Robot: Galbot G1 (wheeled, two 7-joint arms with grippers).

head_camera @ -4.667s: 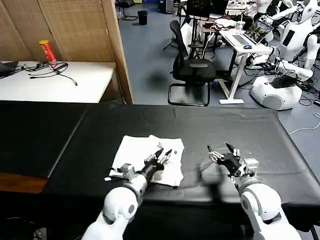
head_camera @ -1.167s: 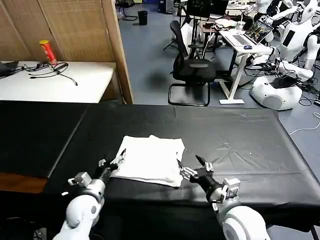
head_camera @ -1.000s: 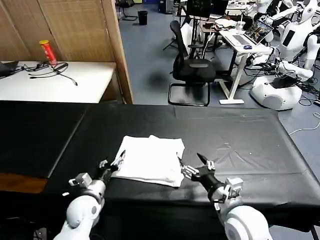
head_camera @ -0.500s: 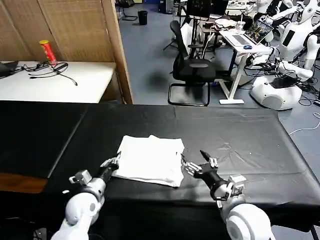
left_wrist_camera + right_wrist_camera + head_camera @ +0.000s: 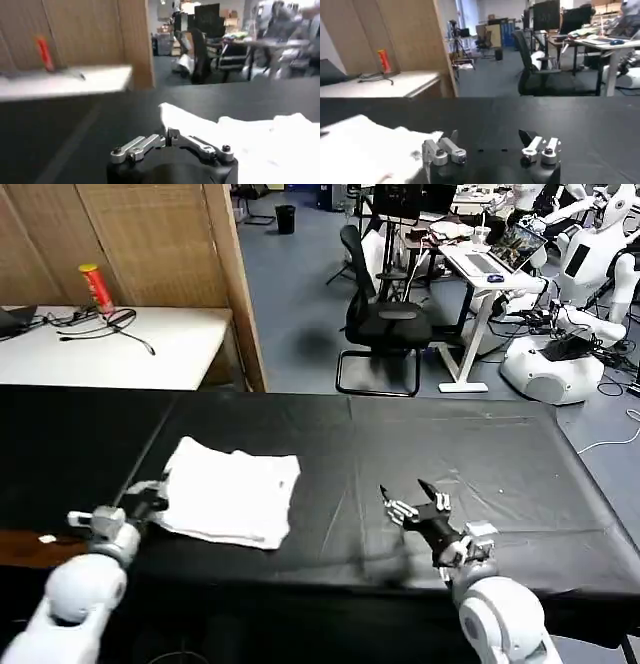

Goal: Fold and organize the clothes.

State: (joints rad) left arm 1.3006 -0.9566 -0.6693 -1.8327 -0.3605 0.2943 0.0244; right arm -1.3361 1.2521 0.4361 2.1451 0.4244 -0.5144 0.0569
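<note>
- Head view: we note the folded white T-shirt [image 5: 228, 500] lying flat on the black table [image 5: 450, 454], toward the robot's left half and near the front edge. The left gripper [image 5: 150, 498] sits at the shirt's left edge, touching it or just beside it. From here we cannot tell how its fingers stand. The right gripper [image 5: 412, 504] hovers low over bare table, well apart from the shirt, its fingers spread wide with nothing between them.
- Left wrist view: we see the left gripper [image 5: 167, 134] with its fingers drawn together at a corner of the T-shirt [image 5: 240, 135]. They seem pinched on the cloth's edge, though the frame is blurred. The shirt spreads away over the table [image 5: 60, 135].
- Right wrist view: the right gripper [image 5: 488, 137] shows two fingers set far apart, empty, above the dark table [image 5: 530, 115]. The T-shirt [image 5: 365, 145] lies off to one side, clear of the fingers.
</note>
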